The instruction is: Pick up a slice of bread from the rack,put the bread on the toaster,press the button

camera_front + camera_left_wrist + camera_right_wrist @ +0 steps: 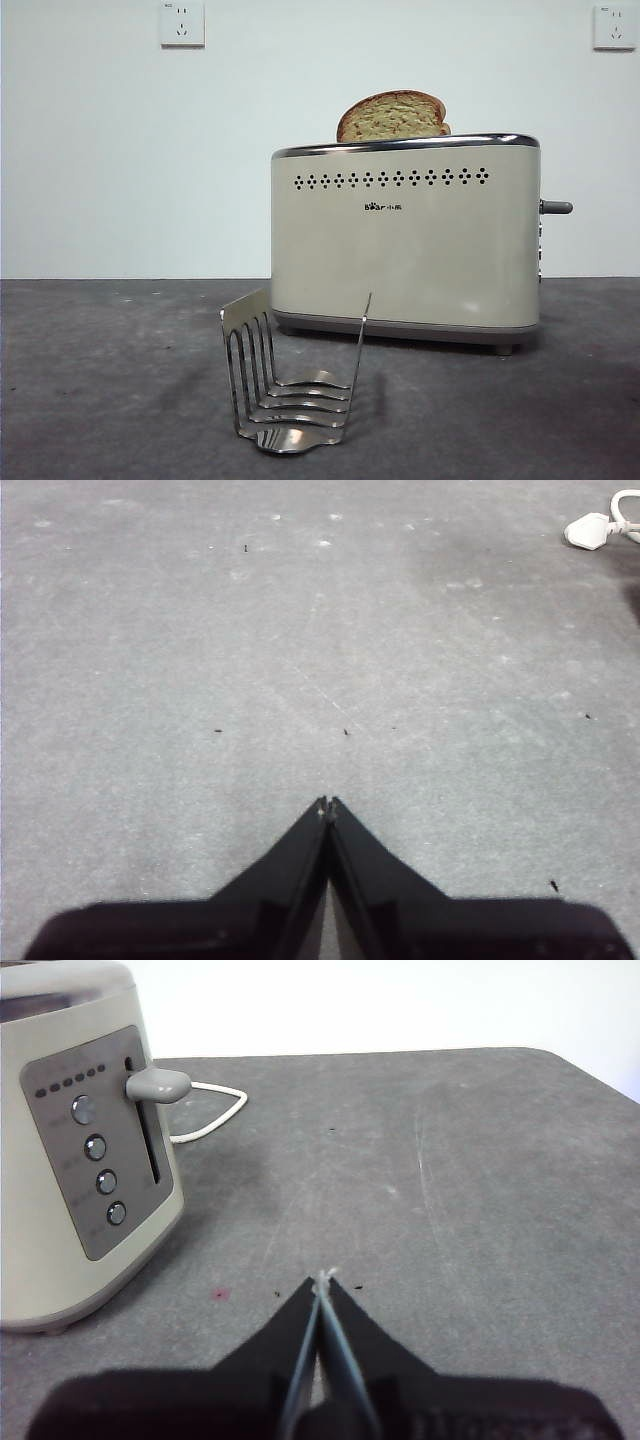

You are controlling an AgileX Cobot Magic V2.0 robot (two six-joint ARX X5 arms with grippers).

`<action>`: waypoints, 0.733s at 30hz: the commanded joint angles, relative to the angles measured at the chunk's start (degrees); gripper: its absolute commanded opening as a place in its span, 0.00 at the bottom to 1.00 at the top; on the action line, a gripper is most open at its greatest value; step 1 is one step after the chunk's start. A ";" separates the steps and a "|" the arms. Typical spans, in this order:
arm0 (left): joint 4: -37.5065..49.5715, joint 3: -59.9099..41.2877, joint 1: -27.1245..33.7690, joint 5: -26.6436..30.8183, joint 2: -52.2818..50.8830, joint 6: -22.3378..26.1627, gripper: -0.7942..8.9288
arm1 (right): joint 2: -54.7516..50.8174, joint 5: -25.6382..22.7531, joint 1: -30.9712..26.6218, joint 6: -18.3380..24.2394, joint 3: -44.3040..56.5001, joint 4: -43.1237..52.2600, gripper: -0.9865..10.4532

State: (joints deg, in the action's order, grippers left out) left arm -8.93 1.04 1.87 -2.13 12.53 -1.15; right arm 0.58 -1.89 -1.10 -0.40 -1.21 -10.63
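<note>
Right, front view: slice of bread [393, 117] sits in the toaster [405, 245] slot, domed top sticking up above the chrome rim at 12 o'clock. Rack [292, 378] stands empty in front, at about 7 o'clock from the toaster, apart from it. Button [557, 207] pokes out of the narrow side at 3 o'clock, high on its travel, so my read is it's not pressed yet. No arm in this view.

Left wrist view: left gripper [328, 804] has its jaws closed tip to tip, holding nothing, over bare grey table [200, 630]. White plug [592, 530] at 1 o'clock in the far corner. No task items here.

Right wrist view: right gripper [324, 1280] also pinched together and empty, toaster at roughly 10 o'clock from the tips, near but not touching. Button stands at the top of its slot.

Handling, as a judgement: button is a stiff, smooth knob, likely sprung; push down on its top face with closed tips, no need to grasp. Bread is light and crumbly, leave it.

Only the right wrist shows the control panel and four round buttons [98, 1149] face-on; only the front shows bread and rack.
</note>
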 commanded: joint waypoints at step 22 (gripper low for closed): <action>0.42 -0.57 0.20 0.07 -0.02 -0.33 0.08 | -0.15 -0.02 -0.83 0.24 0.39 0.02 0.09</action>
State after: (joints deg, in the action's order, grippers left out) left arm -8.93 1.04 1.87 -2.13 12.53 -1.15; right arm 0.60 -1.91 -1.89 -0.40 -1.21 -10.63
